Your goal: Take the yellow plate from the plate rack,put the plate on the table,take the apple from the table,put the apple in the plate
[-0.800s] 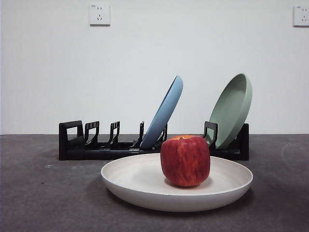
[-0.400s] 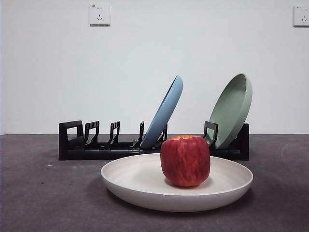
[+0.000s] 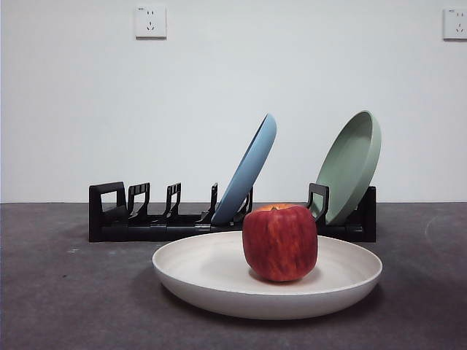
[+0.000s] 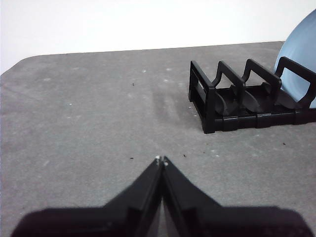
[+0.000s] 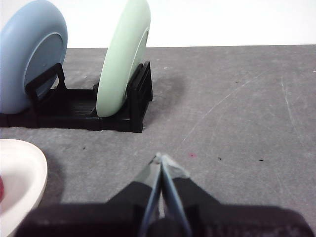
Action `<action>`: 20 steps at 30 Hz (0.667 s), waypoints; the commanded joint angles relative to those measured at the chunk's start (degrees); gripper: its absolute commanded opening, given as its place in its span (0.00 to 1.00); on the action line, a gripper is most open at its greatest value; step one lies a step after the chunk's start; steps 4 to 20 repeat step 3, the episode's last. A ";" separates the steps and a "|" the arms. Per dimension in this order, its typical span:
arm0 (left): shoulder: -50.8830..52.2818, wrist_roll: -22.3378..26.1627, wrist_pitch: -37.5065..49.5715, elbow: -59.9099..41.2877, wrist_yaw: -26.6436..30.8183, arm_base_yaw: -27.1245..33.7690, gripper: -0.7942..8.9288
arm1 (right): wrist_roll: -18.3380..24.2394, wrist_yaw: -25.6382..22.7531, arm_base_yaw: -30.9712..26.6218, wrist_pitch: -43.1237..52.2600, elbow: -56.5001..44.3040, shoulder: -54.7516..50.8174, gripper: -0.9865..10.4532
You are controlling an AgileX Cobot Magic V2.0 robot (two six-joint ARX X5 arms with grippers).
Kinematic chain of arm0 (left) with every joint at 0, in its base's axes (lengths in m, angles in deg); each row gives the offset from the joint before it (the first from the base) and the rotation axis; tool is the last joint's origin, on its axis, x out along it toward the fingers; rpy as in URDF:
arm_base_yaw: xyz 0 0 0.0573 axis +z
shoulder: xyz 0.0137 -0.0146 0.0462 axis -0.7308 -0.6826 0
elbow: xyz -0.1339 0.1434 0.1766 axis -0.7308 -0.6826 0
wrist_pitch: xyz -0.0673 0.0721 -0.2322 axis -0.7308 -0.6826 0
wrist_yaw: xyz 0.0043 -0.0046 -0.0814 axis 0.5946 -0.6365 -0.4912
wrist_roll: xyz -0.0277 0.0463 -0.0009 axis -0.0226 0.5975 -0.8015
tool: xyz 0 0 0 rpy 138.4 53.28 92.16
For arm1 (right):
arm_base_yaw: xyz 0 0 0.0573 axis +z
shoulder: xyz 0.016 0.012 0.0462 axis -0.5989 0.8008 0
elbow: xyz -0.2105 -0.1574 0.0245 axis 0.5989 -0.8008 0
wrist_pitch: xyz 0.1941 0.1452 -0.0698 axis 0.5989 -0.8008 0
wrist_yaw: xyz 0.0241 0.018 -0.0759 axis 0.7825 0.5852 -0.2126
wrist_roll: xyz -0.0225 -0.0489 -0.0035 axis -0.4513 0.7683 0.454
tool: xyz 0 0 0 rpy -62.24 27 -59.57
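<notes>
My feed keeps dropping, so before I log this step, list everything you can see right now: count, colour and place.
yellow plate: one, cream, flat on the table in front of the rack.
apple: one, red, standing in the yellow plate.
rack: one, black, behind the yellow plate, several slots free at one end.
blue plate: one, blue, leaning in the rack near its middle.
green plate: one, sage green, leaning at the rack's end.
table: one, dark grey, under everything.
sockets: two, white, high on the white wall.
left hand: one, black, shut, empty, above bare table near the rack's free end.
right hand: one, black, shut, empty, above the table near the green plate.
</notes>
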 commanded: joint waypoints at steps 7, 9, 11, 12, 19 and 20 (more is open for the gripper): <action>0.13 0.37 0.22 -0.74 -0.07 0.22 0.08 | -0.63 -0.15 0.02 -0.57 -0.57 -0.02 0.09; 0.13 0.37 0.22 -0.74 -0.07 0.22 0.08 | -0.63 -0.15 0.02 -0.57 -0.57 -0.02 0.09; 0.13 0.37 0.22 -0.74 -0.07 0.22 0.08 | -0.63 -0.15 0.02 -0.57 -0.57 -0.02 0.09; 0.13 0.37 0.22 -0.74 -0.07 0.22 0.08 | -0.63 -0.15 0.02 -0.57 -0.57 -0.02 0.09; 0.13 0.37 0.22 -0.74 -0.07 0.22 0.08 | -0.63 -0.15 0.02 -0.57 -0.57 -0.02 0.09; 0.13 0.37 0.22 -0.74 -0.07 0.22 0.08 | -0.63 -0.15 0.02 -0.57 -0.57 -0.02 0.09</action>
